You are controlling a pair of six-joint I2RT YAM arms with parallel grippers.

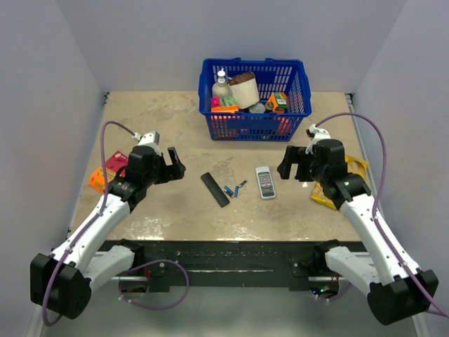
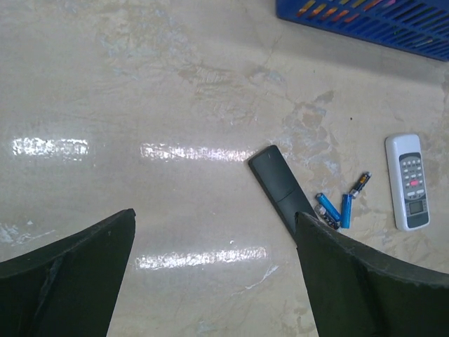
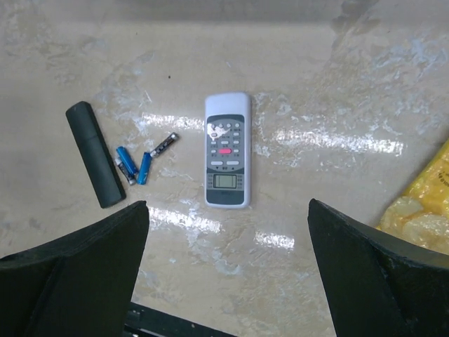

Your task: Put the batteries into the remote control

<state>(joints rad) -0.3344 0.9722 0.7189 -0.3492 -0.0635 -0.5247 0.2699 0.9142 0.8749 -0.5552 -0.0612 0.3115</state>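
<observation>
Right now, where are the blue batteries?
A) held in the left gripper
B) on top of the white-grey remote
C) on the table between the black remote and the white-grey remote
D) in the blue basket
C: the batteries lie loose on the table, with the black remote on one side and the white-grey remote on the other.

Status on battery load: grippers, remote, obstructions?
Left gripper, right gripper open, empty. Black remote lying flat, batteries loose beside it. White-grey remote right of batteries, not blocking.
</observation>
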